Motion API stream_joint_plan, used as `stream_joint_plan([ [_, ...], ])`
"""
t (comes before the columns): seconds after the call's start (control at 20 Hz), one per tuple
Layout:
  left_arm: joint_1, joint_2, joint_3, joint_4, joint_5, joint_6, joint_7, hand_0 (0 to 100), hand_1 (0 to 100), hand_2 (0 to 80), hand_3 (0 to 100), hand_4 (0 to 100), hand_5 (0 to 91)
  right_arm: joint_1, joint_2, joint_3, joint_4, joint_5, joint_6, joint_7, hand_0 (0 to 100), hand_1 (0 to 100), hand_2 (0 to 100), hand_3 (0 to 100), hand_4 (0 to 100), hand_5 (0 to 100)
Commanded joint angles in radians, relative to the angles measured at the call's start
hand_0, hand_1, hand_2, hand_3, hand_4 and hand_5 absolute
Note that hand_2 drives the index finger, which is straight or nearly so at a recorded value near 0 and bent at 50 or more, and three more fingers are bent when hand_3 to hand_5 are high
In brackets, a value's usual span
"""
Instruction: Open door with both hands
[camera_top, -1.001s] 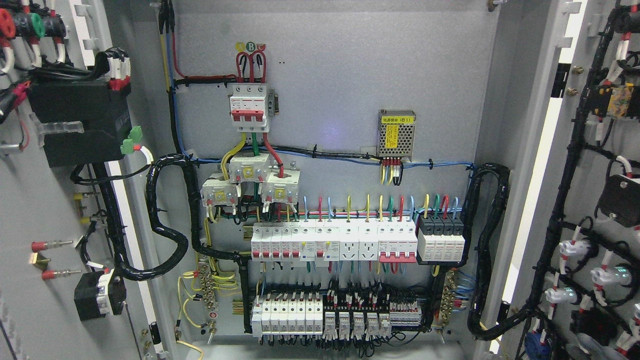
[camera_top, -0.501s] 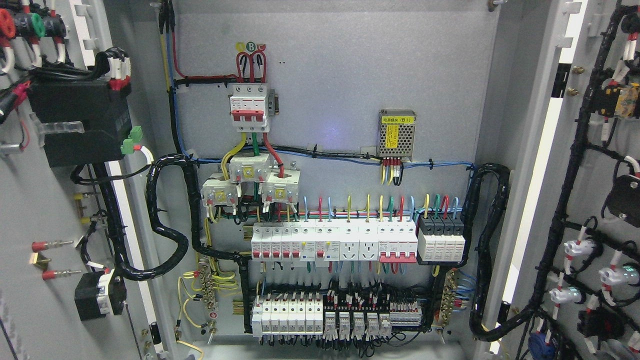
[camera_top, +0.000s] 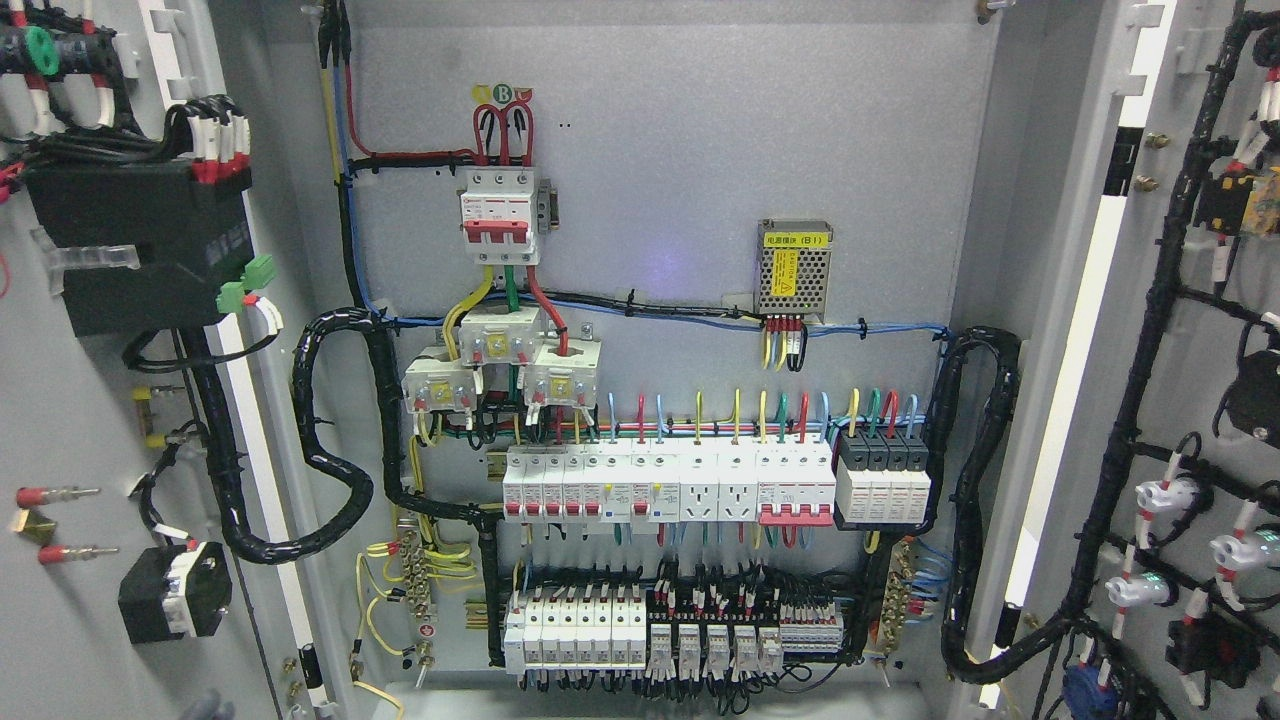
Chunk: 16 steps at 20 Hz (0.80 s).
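Observation:
The grey electrical cabinet stands with both doors swung out. The left door (camera_top: 70, 420) fills the picture's left edge, its inner face carrying a black box (camera_top: 140, 245) and wired parts. The right door (camera_top: 1195, 390) fills the right edge, with black cable looms and white lamp sockets (camera_top: 1165, 495). A small blurred grey shape (camera_top: 207, 705) shows at the bottom edge by the left door; I cannot tell whether it is my left hand. My right hand is out of view.
Inside, the back panel (camera_top: 680, 130) holds a red-and-white main breaker (camera_top: 497, 215), a small power supply (camera_top: 793, 265), a row of white breakers (camera_top: 665, 485) and terminal blocks (camera_top: 640, 630). Thick black corrugated cables (camera_top: 330, 470) loop from each door into the cabinet.
The left door has swung further left, its black box and parts shifting outward. The right door's parts have drifted right. The grey shape at the bottom left is new.

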<state>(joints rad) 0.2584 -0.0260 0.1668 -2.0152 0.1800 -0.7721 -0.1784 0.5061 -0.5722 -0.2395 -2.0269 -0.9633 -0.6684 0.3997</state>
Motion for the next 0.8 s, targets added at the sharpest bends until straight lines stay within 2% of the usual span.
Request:
stream_joint_plan([
  [0.0, 0.004, 0.032, 0.220, 0.024, 0.065, -0.711, 0.002, 12, 39, 0.0, 0, 0, 0.0, 0.032, -0.008, -0.072, 0.017, -0.052, 0.003, -0.005, 12, 39, 0, 0, 0, 0],
  [0.35, -0.043, 0.129, 0.305, 0.234, 0.082, -0.710, 0.002, 12, 39, 0.0, 0, 0, 0.0, 0.034, -0.005, -0.087, 0.054, -0.069, 0.004, -0.007, 12, 39, 0, 0, 0, 0],
  [0.6, -0.117, 0.169, 0.385, 0.314, 0.098, -0.613, 0.000, 12, 39, 0.0, 0, 0, 0.0, 0.037, -0.002, -0.104, 0.088, -0.071, 0.003, -0.007, 12, 39, 0, 0, 0, 0],
  [0.75, -0.157, 0.215, 0.413, 0.401, 0.101, -0.608, 0.000, 12, 39, 0.0, 0, 0, 0.0, 0.038, 0.000, -0.116, 0.106, -0.080, 0.003, -0.009, 12, 39, 0, 0, 0, 0],
])
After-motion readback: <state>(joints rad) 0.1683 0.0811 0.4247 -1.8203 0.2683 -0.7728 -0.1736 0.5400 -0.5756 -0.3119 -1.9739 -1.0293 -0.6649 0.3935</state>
